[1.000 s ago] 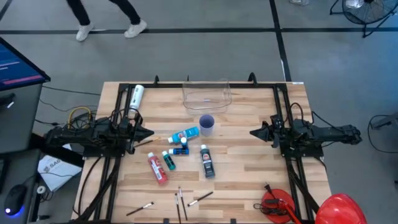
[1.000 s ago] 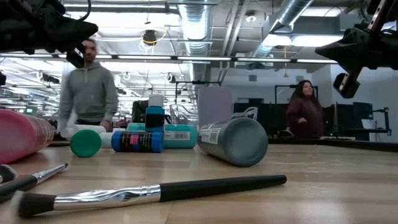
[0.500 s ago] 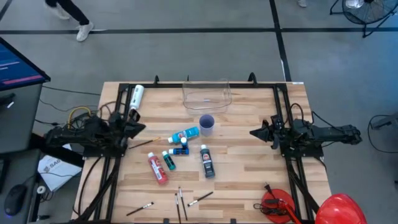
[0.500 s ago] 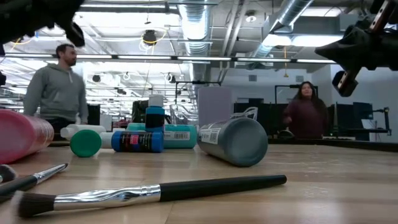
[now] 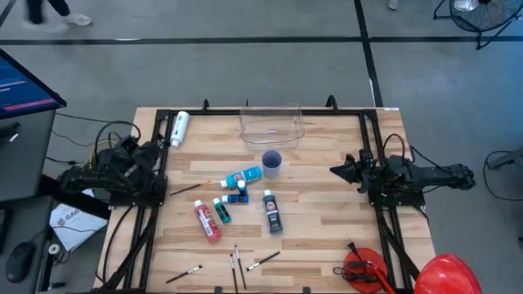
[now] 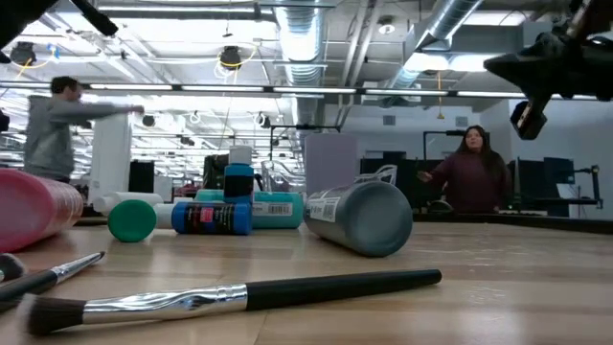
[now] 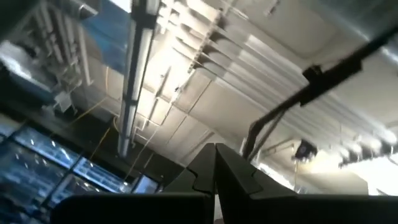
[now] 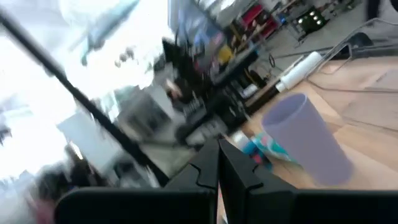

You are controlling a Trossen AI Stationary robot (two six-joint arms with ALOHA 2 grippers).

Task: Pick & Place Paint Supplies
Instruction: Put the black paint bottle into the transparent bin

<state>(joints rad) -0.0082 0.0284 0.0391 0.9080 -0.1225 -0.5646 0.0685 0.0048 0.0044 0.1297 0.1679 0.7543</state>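
nothing looks packed yet, as far as i can judge. the clear tub (image 5: 271,125) at the far middle of the table (image 5: 327,212) seems to hold nothing, and all the paint supplies lie loose on the wood.

the larger light blue bottle (image 5: 243,176) lies just left of the small purple cup (image 5: 272,162). nearer than that are a teal bottle (image 5: 221,211), a small blue bottle (image 5: 237,198), a red tube (image 5: 205,220) and a black bottle (image 5: 272,211), close together in the middle. a white bottle (image 5: 179,128) lies apart at the far left, by the frame. several thin brushes (image 5: 242,263) lie along the near edge, and one more brush (image 5: 186,189) lies left of the bottles.

the left gripper (image 5: 162,145) is pulled back over the left edge of the table, tilted upward toward the ceiling, its fingers pressed together and holding nothing. the right gripper (image 5: 337,171) hangs at the right side, pointing toward the cup, fingers likewise closed with nothing between them.

so every bottle, tube and brush is left to be picked up, presumably for the tub.
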